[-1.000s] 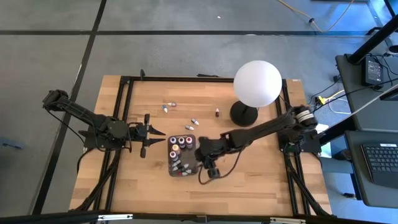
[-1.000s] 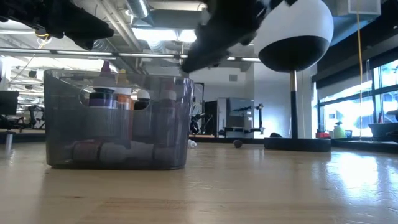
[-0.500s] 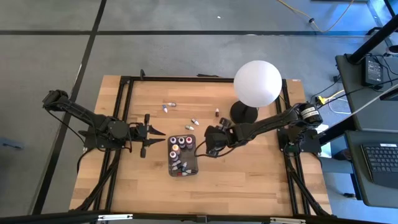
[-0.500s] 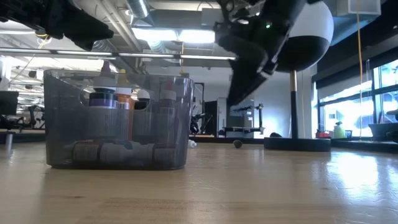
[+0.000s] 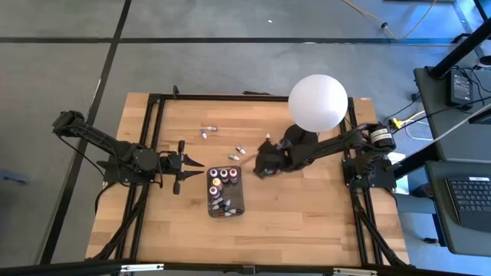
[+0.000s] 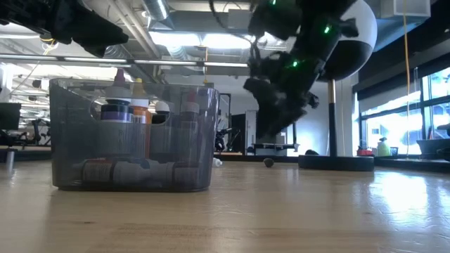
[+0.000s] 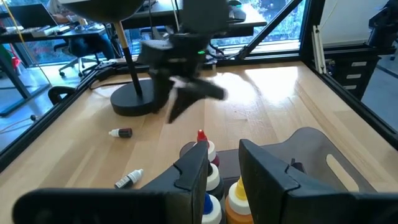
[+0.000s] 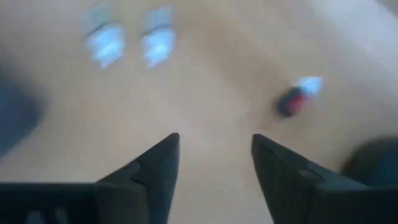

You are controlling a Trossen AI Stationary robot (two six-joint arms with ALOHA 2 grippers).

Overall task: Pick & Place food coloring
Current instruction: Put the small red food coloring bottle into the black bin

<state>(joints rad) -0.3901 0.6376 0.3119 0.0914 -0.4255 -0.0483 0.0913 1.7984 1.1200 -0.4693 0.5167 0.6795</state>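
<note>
Beside lamp base (image 5: 301,140) | right fingers (image 8: 158,163) apart, empty | left fingers (image 7: 193,169) slightly apart, empty

Pale wooden table (image 5: 307,207), translucent smoky plastic tray (image 6: 133,133), glossy white globe lamp (image 5: 317,102), matt black base (image 5: 301,140)

We look straight down on the whole tabletop (image 5: 307,207); low, level across it; both share the tray (image 5: 238,207), close in the low view.

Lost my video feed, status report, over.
Right gripper open, empty, over loose bottles near lamp base. Left gripper idle beside tray. Path clear.
</note>
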